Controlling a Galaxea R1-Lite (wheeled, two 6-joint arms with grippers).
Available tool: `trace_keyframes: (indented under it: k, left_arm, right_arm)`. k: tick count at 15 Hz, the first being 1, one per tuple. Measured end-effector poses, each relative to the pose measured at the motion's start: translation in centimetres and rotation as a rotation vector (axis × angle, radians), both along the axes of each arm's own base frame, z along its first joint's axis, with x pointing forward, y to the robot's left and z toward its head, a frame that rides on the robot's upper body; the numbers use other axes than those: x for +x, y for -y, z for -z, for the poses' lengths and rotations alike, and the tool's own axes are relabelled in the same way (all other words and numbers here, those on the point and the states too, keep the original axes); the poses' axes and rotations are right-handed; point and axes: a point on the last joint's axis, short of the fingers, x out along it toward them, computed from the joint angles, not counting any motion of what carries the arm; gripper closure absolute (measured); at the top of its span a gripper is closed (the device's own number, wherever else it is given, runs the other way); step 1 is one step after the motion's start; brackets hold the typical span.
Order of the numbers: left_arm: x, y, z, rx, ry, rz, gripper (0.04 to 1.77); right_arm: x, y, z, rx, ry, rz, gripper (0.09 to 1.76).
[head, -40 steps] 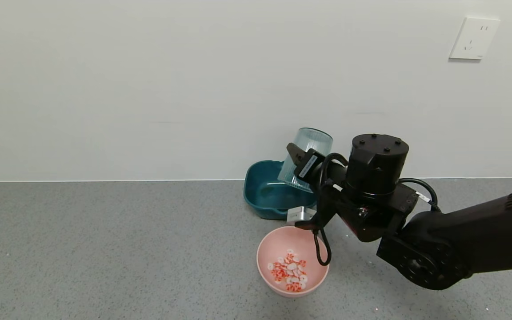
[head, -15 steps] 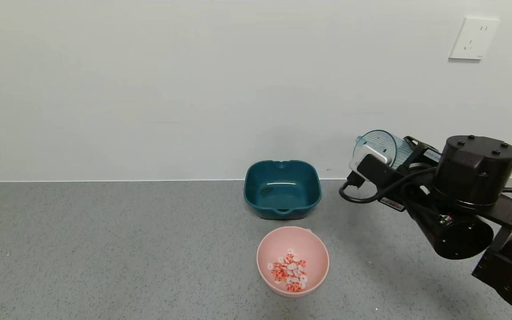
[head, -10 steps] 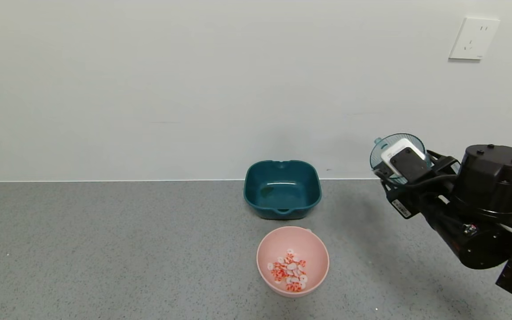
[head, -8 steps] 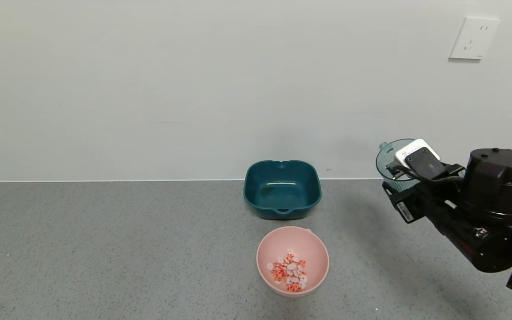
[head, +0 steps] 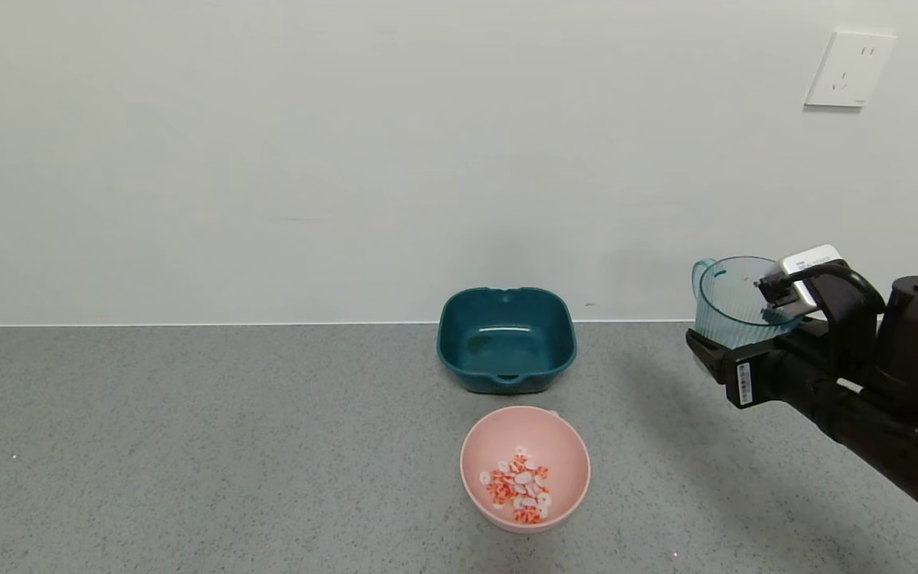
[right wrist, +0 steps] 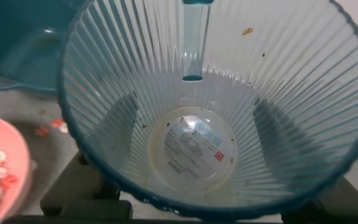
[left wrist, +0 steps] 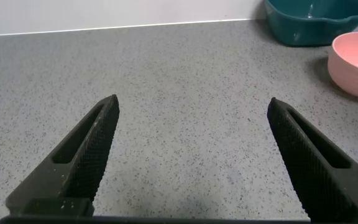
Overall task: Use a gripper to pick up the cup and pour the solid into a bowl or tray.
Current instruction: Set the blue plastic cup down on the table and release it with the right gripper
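Observation:
My right gripper (head: 726, 351) is shut on the translucent blue-green ribbed cup (head: 734, 299) and holds it upright above the counter at the right, its handle to the left. In the right wrist view the cup (right wrist: 216, 106) is empty, with a label at its bottom and the fingers (right wrist: 120, 121) dark through its wall. The orange-red and white ring pieces (head: 517, 485) lie in the pale pink bowl (head: 491, 446) at front centre. My left gripper (left wrist: 191, 106) is open and empty over bare counter; it does not show in the head view.
A dark teal squarish tray (head: 506, 340) stands behind the pink bowl, near the wall. A white wall socket (head: 849, 68) is at the upper right. The grey speckled counter (head: 188, 446) stretches to the left.
My right arm has carried the cup away from above the bowl to the right and turned it from tipped over to upright. The pieces stay in the bowl.

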Motion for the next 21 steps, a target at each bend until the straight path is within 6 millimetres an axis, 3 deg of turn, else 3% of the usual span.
trace_keyframes:
  k: [4, 10, 17, 21]
  left_arm:
    - [0.0, 0.0, 0.0, 0.000, 0.000, 0.000, 0.09]
    - [0.0, 0.0, 0.0, 0.000, 0.000, 0.000, 0.09]
    - [0.0, 0.0, 0.0, 0.000, 0.000, 0.000, 0.09]
    - [0.0, 0.0, 0.0, 0.000, 0.000, 0.000, 0.09]
  right_arm:
    - [0.0, 1.0, 1.0, 0.070, -0.048, -0.031, 0.51]
    - [1.9, 2.4, 3.0, 0.091, -0.067, -0.001, 0.51]
    - [5.4, 2.0, 8.6, 0.080, -0.092, 0.020, 0.51]
    - [6.1, 2.0, 11.2, 0.053, -0.161, 0.029, 0.51]
